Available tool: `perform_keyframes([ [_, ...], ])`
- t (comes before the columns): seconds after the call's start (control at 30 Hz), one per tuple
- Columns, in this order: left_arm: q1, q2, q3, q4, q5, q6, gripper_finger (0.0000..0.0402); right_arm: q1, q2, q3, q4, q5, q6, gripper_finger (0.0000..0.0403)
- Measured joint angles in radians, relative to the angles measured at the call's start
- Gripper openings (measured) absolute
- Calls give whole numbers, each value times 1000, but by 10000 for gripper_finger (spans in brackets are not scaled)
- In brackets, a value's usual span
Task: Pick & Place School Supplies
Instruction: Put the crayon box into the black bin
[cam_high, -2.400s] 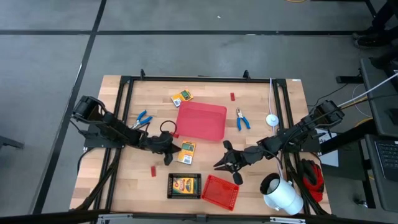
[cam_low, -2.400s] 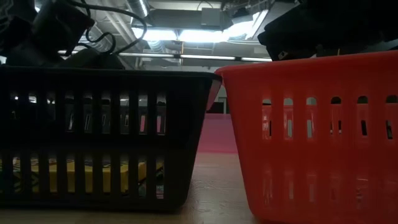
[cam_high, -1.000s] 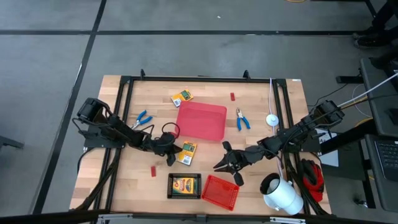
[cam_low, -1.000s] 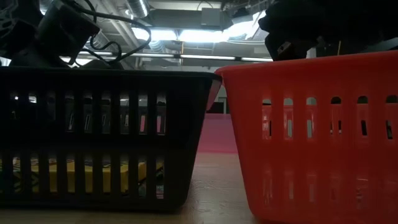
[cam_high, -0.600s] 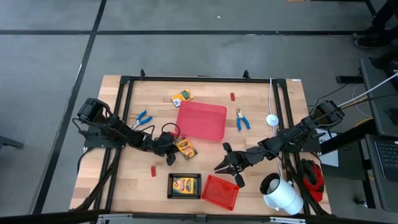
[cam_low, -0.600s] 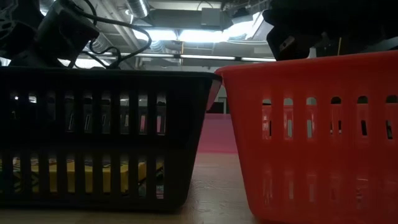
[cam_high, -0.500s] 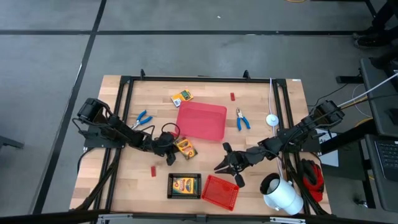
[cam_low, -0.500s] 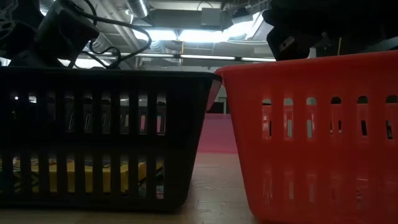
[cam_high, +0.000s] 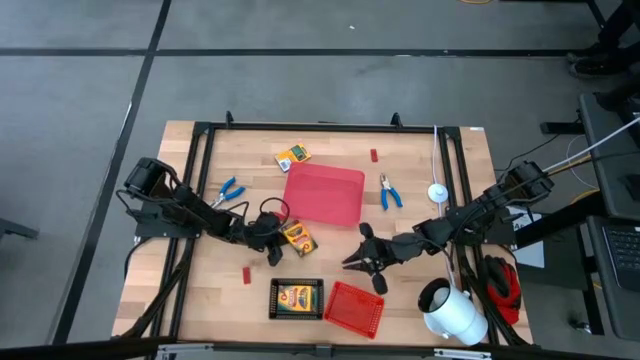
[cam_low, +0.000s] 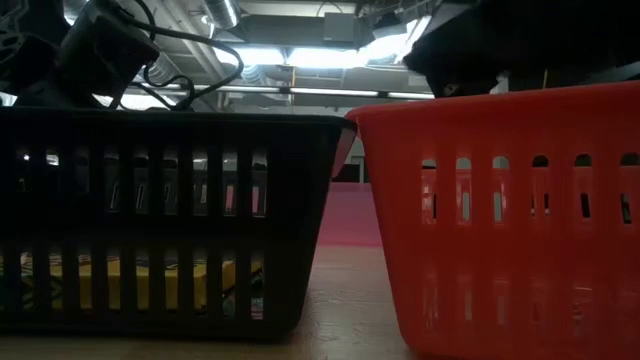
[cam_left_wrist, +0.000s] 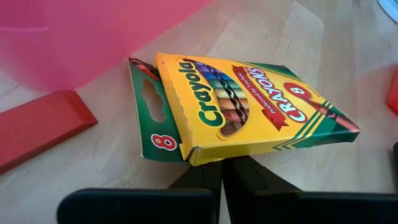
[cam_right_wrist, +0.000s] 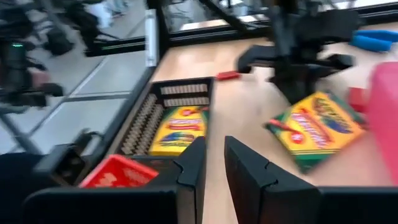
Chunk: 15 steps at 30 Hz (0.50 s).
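Note:
My left gripper (cam_high: 275, 240) is shut on nothing, against a yellow-and-green crayon box (cam_high: 296, 238), just near of the red tray (cam_high: 324, 194); the same crayon box (cam_left_wrist: 249, 109) fills the left wrist view. My right gripper (cam_high: 350, 263) hovers right of it, fingers almost together and holding nothing. A second crayon box (cam_high: 293, 155) lies flat by the far edge, and a third (cam_high: 296, 298) lies in the black tray. Two blue-handled pliers (cam_high: 228, 190) (cam_high: 389, 192) lie on either side of the red tray. Small red blocks (cam_high: 374, 155) (cam_high: 246, 274) rest on the wood. My left gripper touches the crayon box with its two closed fingers (cam_left_wrist: 205, 177) under one long edge (cam_left_wrist: 217, 157). The fingers come from the table's left, slanting down and ending under the box's edge. The box sits tilted, yellow face up, its open green flap (cam_left_wrist: 152, 124) low over the wood.
The black tray (cam_high: 274, 300) and red mesh basket (cam_high: 353, 307) stand at the near edge and block most of the low view. Another red block (cam_left_wrist: 37, 124) lies beside the tilted box. A white roll (cam_high: 452, 312) and a white cable (cam_high: 436, 160) sit on the right.
The crayon box, lying square on the wood a second ago, has been turned to a diagonal and tipped up by my left gripper's closed fingers, shifting slightly toward the red tray. My right gripper has drifted a little toward the table's left.

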Motion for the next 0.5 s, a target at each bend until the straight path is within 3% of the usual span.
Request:
perform_keyframes([
  [0.17,0,0,0,9,1,7,2,-2,27,100,-186,56,-78,61],
  [0.37,0,0,-1,12,0,8,2,0,223,388,-537,89,-205,62],
  [0.5,-12,4,-3,32,-14,22,2,-21,320,497,-588,117,-211,62],
])
